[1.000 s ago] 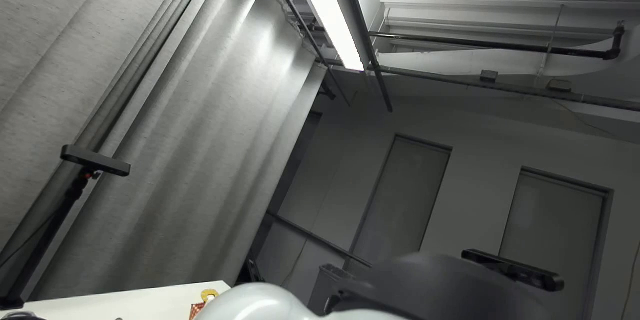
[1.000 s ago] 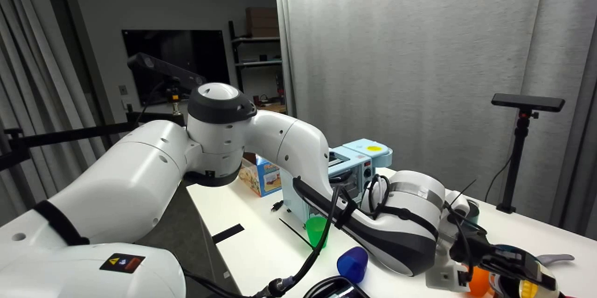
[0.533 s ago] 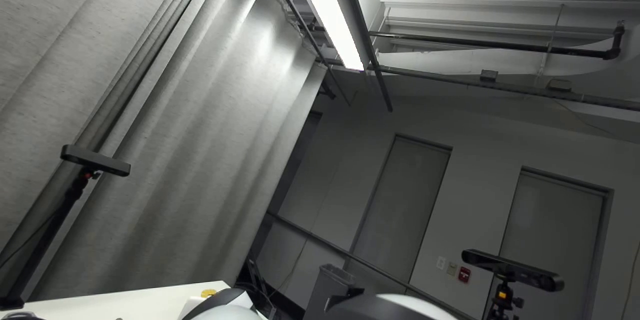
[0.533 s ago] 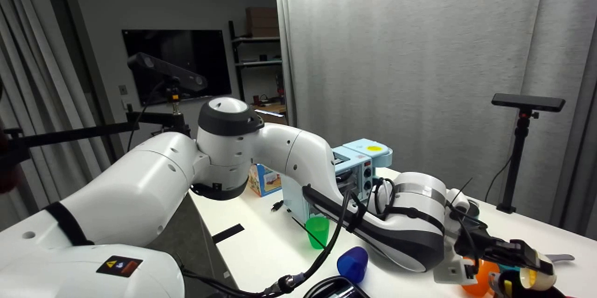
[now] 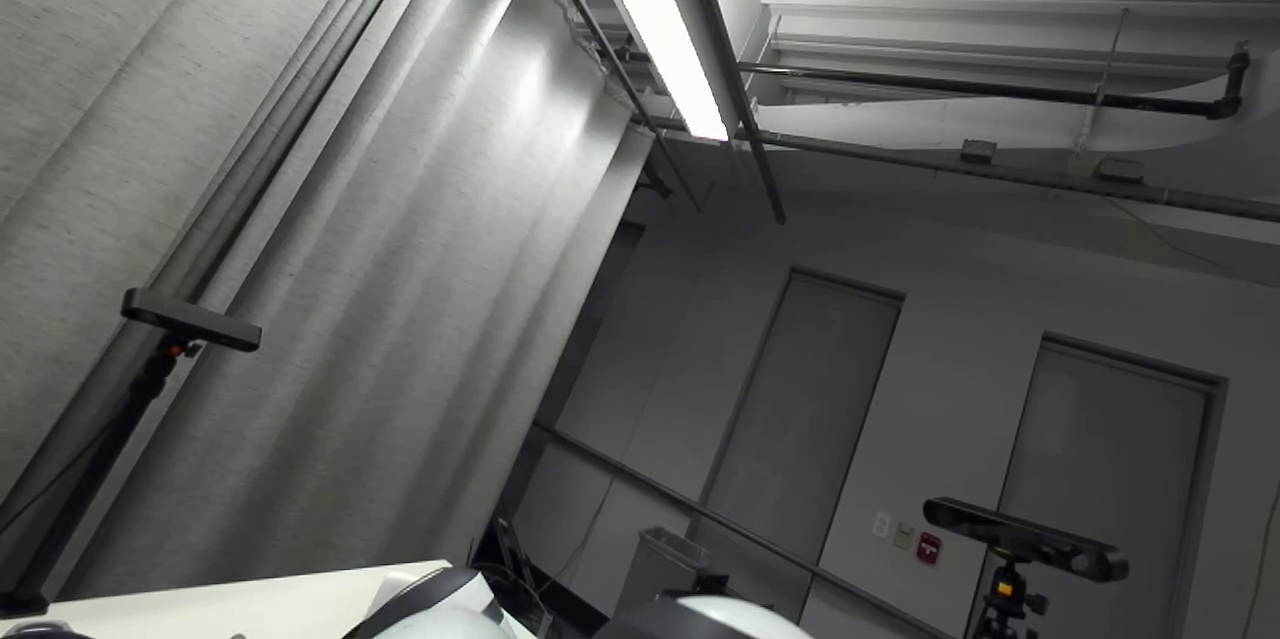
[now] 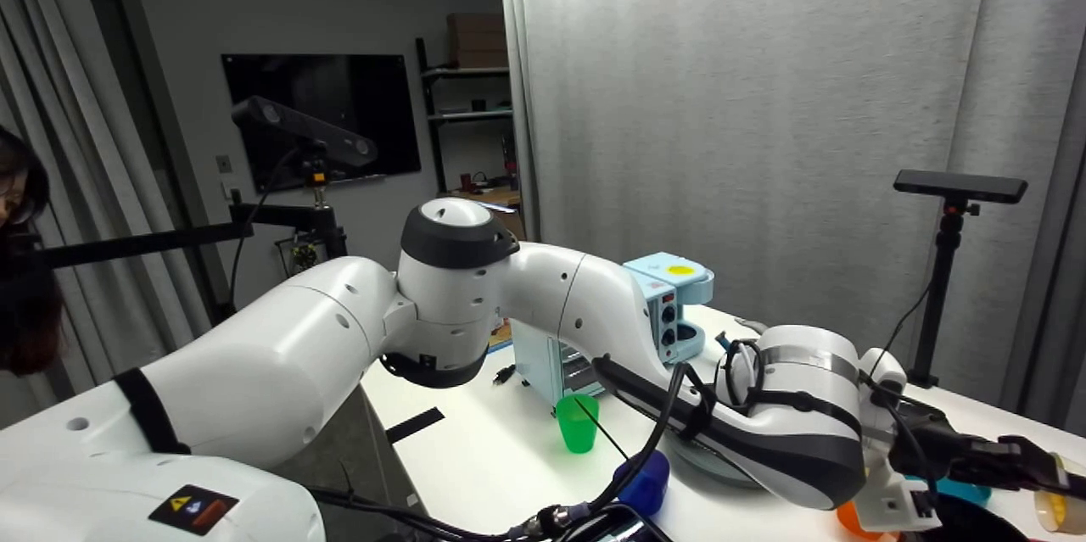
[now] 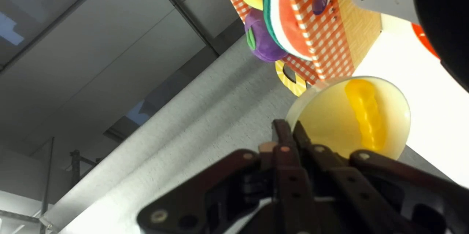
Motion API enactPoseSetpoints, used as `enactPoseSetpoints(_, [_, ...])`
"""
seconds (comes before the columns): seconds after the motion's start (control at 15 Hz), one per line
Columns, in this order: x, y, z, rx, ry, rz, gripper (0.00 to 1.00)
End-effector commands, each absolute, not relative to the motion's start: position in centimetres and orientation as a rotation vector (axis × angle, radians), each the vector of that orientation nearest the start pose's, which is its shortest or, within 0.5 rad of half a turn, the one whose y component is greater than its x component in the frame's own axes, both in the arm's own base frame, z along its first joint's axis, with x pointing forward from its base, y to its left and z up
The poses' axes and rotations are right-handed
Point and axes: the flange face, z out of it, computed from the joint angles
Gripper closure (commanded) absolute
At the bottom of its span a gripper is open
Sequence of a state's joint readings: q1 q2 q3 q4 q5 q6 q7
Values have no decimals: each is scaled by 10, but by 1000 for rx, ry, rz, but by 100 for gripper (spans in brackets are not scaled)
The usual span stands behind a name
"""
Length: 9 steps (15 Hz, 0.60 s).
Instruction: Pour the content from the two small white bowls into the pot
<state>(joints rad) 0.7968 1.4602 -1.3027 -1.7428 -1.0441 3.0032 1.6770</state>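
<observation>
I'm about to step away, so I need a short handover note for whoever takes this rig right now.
Gripper: shut on the rim of a small white bowl, held tilted.
In the bowl: a yellow piece, not poured out.
Pot: dark, partly out of frame at the bottom of an exterior view; contents unclear.
Done: this bowl is gripped; I can't tell whether anything has been poured.
Left: yellow piece into the pot; then the second bowl, which I can't make out in these views.
</observation>
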Motion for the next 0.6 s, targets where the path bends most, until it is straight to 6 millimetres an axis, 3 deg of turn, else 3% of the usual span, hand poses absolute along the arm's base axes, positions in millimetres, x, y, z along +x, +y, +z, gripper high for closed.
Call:
enactPoseSetpoints(0.0, [667,-132,147,1774,-83,915,99])
enactPoseSetpoints(0.53, [645,-135,142,1789,-99,850,99])
